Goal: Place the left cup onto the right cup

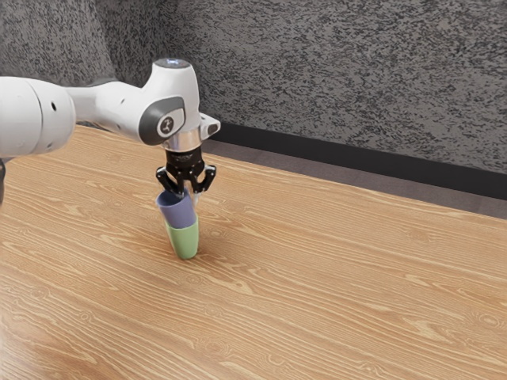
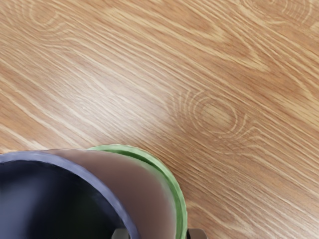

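Your hand (image 1: 187,188) sits right over the blue cup (image 1: 175,209), which leans tilted inside the green cup (image 1: 184,240) on the counter (image 1: 333,269), and whether it grips the rim you cannot tell, so lifting away crookedly could drag or topple both.

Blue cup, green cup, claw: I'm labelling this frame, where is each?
blue cup (image 1: 177,210), exterior view, side wall.
green cup (image 1: 184,241), exterior view, side wall.
claw (image 1: 188,191), exterior view, midway between fingertips.
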Available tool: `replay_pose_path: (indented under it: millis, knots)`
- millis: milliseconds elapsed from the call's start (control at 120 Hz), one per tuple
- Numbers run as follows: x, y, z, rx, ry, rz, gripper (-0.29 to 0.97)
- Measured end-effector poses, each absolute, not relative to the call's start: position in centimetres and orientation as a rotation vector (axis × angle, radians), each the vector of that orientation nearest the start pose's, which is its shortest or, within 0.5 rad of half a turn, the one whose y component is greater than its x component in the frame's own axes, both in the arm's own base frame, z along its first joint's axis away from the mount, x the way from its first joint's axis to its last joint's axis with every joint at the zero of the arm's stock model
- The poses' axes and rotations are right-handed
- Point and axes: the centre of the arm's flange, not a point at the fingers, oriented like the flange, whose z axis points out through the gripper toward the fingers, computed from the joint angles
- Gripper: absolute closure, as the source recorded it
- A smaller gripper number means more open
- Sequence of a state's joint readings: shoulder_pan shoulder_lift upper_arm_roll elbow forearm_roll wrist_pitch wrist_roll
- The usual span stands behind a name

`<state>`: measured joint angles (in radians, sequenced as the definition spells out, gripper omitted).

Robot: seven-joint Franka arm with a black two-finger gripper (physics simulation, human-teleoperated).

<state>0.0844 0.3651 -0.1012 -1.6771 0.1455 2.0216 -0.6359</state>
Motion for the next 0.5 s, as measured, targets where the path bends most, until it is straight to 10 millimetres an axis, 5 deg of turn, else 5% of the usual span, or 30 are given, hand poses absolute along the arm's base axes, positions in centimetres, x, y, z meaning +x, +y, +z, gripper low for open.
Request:
replay_pose_path:
  millis: [208, 500]
  knots:
    - [65.57, 0.45, 38.99, -2.929, -0.839, -0.020, 0.20]
    - [65.57, 0.41, 39.03, -2.932, -0.831, -0.021, 0.05]
